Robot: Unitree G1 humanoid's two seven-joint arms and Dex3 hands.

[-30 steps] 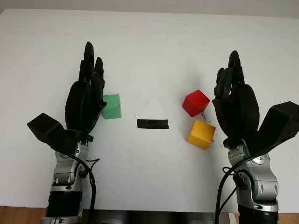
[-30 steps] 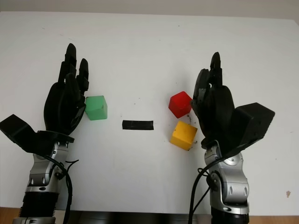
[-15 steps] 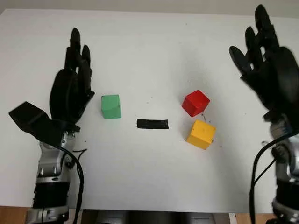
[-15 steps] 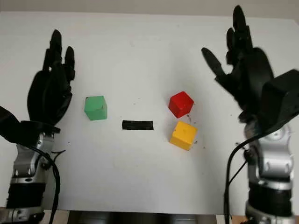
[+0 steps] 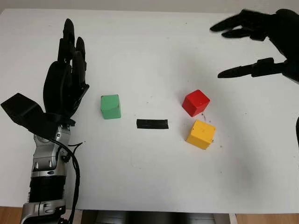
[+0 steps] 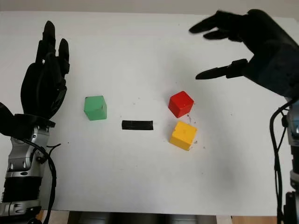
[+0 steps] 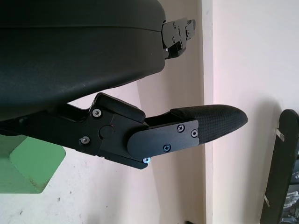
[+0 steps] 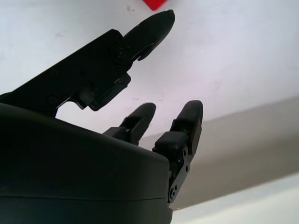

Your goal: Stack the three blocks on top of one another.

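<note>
Three blocks sit apart on the white table (image 5: 149,186). The green block (image 5: 111,106) is left of centre, and it also appears in the left wrist view as a green block (image 7: 25,163). The red block (image 5: 195,102) is right of centre, with the yellow block (image 5: 201,134) just in front of it, nearly touching. My left hand (image 5: 65,74) stands upright and open to the left of the green block, not touching it. My right hand (image 6: 224,46) is open, raised at the far right, above and behind the red block (image 8: 159,3).
A short strip of black tape (image 5: 152,124) lies on the table between the green block and the yellow block. The table's far edge (image 5: 140,10) meets a pale wall.
My right hand rose from beside the red and yellow blocks and swung up toward the far right. My left hand drew back to the left, away from the green block. The blocks stayed put.
</note>
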